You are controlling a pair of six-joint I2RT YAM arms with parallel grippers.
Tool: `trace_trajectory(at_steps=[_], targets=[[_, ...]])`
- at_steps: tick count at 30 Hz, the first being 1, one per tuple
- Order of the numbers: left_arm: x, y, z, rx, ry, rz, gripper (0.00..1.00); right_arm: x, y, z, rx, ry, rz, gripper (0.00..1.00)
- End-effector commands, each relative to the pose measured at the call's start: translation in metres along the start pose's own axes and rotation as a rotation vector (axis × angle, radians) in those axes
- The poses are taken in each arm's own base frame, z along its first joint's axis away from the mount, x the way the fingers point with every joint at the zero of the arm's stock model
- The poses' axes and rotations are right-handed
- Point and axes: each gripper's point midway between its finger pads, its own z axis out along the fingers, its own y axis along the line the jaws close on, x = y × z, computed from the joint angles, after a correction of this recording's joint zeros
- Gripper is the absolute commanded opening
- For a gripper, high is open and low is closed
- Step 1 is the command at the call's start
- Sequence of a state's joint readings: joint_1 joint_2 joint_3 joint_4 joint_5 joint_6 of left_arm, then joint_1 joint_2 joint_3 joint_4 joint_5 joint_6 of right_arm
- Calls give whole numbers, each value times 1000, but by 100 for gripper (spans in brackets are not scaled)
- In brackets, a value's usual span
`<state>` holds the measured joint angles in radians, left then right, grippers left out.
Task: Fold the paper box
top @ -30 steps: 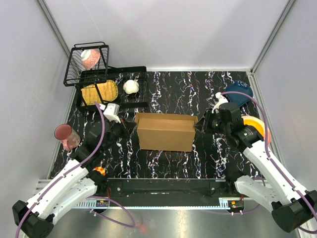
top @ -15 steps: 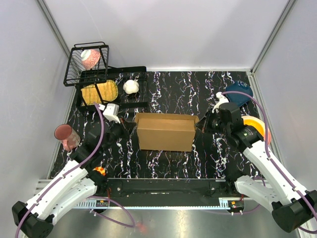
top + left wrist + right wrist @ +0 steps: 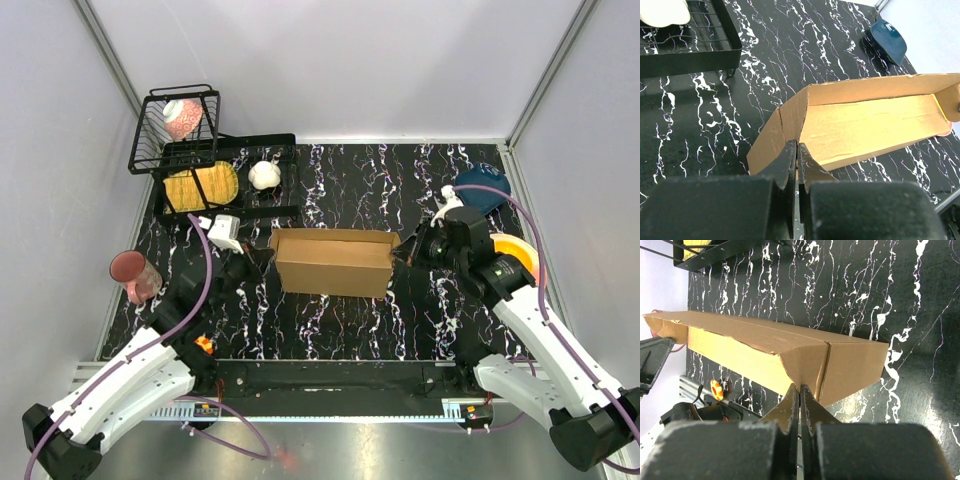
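Where the left gripper [image 3: 797,150] meets the cardboard, its two fingers are pressed together on the thin end wall of the paper box [image 3: 865,125], and the wall's edge runs down between the tips. From that pinch the box stretches away ahead and to the right of the fingers. Its open inside shows a pale inner face and a long wall along the far side.

At the other end, the right gripper [image 3: 800,392] is likewise closed flat on the opposite end wall, at the crease where that panel folds, and the box runs off to its left. The box spans the gap between the two grippers over the black, white-veined table [image 3: 350,180]. Whether it rests on the table or is lifted cannot be told.

Ahead and to the left of the left gripper stands a black wire rack [image 3: 690,55] with a white object [image 3: 662,12] in it. Far ahead to its right lies a dark blue dish [image 3: 887,40].
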<state>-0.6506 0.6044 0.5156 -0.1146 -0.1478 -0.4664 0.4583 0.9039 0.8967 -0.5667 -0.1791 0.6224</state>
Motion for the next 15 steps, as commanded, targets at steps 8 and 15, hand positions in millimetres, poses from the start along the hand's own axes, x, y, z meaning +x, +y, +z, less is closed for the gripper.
trace_trajectory(at_steps=[8,15], targets=[[-12,-2,2,-13,-63,-4,0,-22,21,-12,-53,-75,-26,0],[-15,-6,3,-9,-46,-14,0,-6,-14,1,58,-53,-77,0]])
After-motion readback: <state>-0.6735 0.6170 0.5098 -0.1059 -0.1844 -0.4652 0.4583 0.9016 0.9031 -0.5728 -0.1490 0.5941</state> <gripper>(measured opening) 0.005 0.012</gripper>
